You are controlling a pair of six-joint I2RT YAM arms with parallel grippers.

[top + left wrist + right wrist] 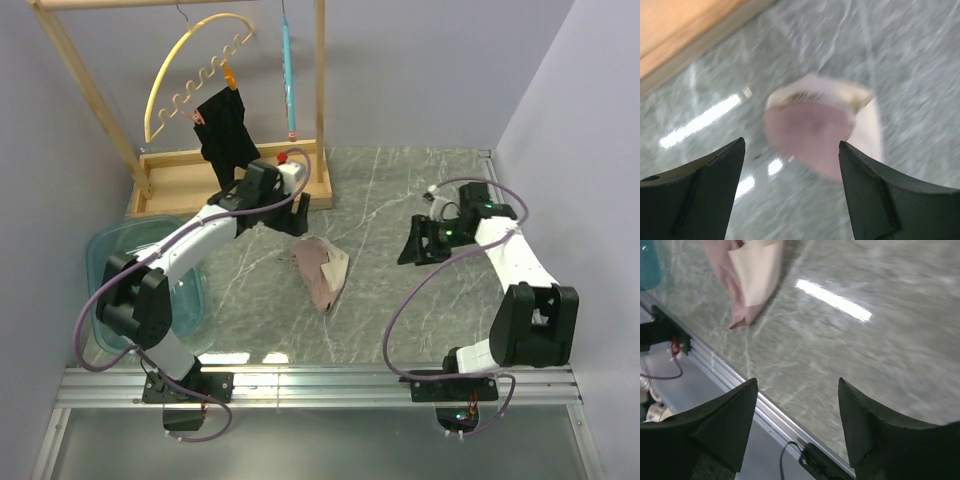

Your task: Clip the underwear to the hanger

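Note:
The underwear [322, 268], pink-beige with a cream waistband, lies crumpled on the marble table. It shows blurred in the left wrist view [810, 127] and at the top left of the right wrist view [747, 275]. The light-blue hanger [288, 75] hangs edge-on from the wooden rack's top bar. My left gripper [298, 208] is open and empty just above and behind the underwear, which lies ahead between its open fingers [791, 142]. My right gripper [410, 250] is open and empty to the right of the underwear, over the middle of the table.
A wooden rack [235, 180] stands at the back left. A yellow arched hanger [190, 70] on it holds a black garment [225, 130]. A teal basin [115, 255] sits at the left edge. An aluminium rail [320, 380] runs along the front.

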